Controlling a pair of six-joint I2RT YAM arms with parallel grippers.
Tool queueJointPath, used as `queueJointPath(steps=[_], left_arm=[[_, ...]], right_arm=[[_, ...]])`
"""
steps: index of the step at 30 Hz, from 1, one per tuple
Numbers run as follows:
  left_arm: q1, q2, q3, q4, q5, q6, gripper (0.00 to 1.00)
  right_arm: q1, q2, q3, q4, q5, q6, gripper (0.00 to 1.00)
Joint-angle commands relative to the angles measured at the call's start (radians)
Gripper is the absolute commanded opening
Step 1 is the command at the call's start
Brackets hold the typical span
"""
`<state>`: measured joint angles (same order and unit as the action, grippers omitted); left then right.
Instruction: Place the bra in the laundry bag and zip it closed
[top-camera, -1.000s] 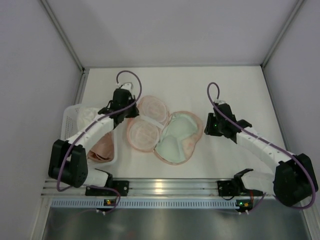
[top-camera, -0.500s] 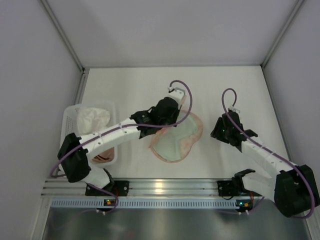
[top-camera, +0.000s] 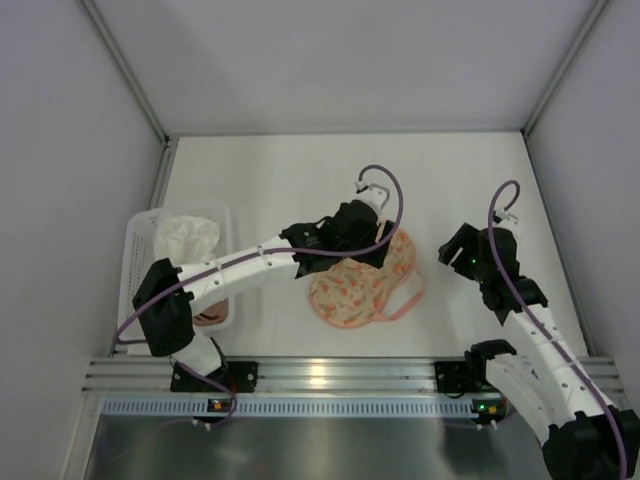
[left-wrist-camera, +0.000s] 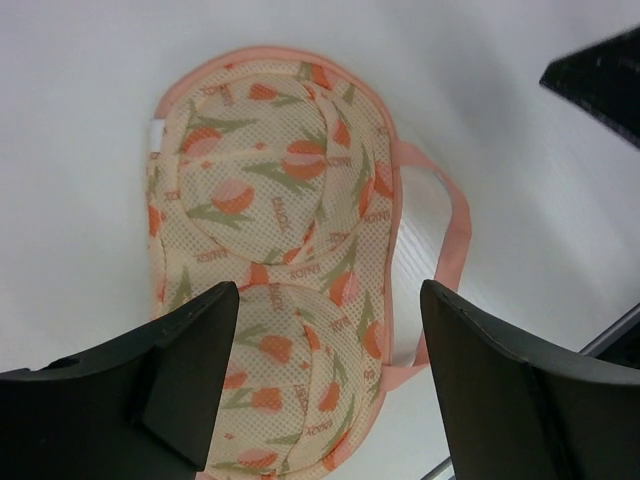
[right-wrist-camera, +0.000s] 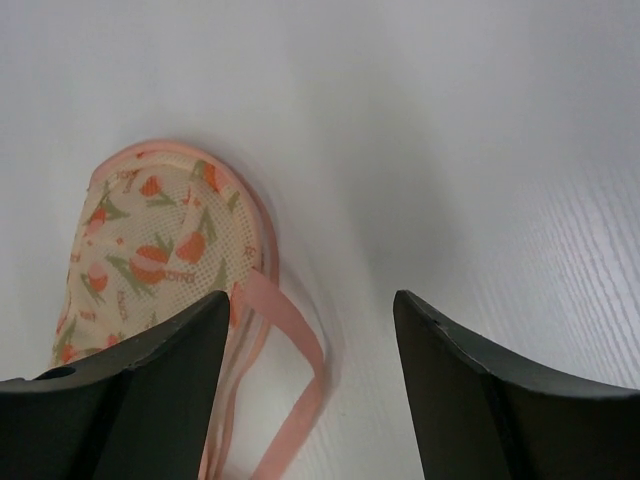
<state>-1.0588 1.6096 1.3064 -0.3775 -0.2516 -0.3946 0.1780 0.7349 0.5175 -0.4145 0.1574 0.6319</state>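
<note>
The laundry bag (top-camera: 358, 288) lies folded shut on the table with its orange floral outside up, and its pink loop strap (top-camera: 411, 292) trails to the right. The bra is hidden from every view. My left gripper (top-camera: 368, 243) hovers over the bag's far end, open. In the left wrist view the bag (left-wrist-camera: 270, 220) lies below the open left gripper (left-wrist-camera: 330, 385), with nothing between the fingers (left-wrist-camera: 190, 375). My right gripper (top-camera: 458, 250) is open, to the right of the bag and apart from it. Its wrist view shows the bag's end (right-wrist-camera: 150, 240) and the strap (right-wrist-camera: 300, 370).
A white plastic basket (top-camera: 136, 232) stands at the left edge with a white cloth (top-camera: 185, 237) in it and something pink (top-camera: 210, 318) at its near end. The enclosure's walls stand close on both sides. The arms' rail runs along the near edge.
My left arm swung right from beside the basket, and the open bag's half folded over, floral side up. Its jaws then opened. My right arm drew back to the right, its jaws widening.
</note>
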Motion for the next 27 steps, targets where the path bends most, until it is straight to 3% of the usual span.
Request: queueJointPath(steps=[1, 3, 5, 15, 18, 22, 27], left_arm=[[0.101, -0.065, -0.011, 0.005, 0.004, -0.072, 0.79], [0.210, -0.045, -0.038, 0.006, 0.133, -0.122, 0.78], [0.259, -0.016, -0.065, 0.014, 0.149, -0.127, 0.77], [0.266, 0.067, -0.076, 0.101, 0.187, -0.101, 0.71], [0.264, 0.082, -0.111, 0.115, 0.186, -0.090, 0.70], [0.263, 0.082, -0.171, 0.144, 0.176, -0.063, 0.70], [0.261, 0.076, -0.222, 0.149, 0.169, -0.023, 0.72]], right_arm=[[-0.011, 0.055, 0.001, 0.071, -0.125, -0.067, 0.68], [-0.009, 0.101, -0.022, 0.156, -0.249, -0.067, 0.64], [0.006, 0.173, -0.034, 0.195, -0.266, -0.049, 0.59], [0.163, 0.458, 0.064, 0.342, -0.202, -0.046, 0.54], [0.184, 0.564, 0.099, 0.376, -0.191, -0.035, 0.47], [0.189, 0.731, 0.176, 0.391, -0.168, -0.078, 0.24], [0.189, 0.908, 0.398, 0.396, -0.208, -0.149, 0.15]])
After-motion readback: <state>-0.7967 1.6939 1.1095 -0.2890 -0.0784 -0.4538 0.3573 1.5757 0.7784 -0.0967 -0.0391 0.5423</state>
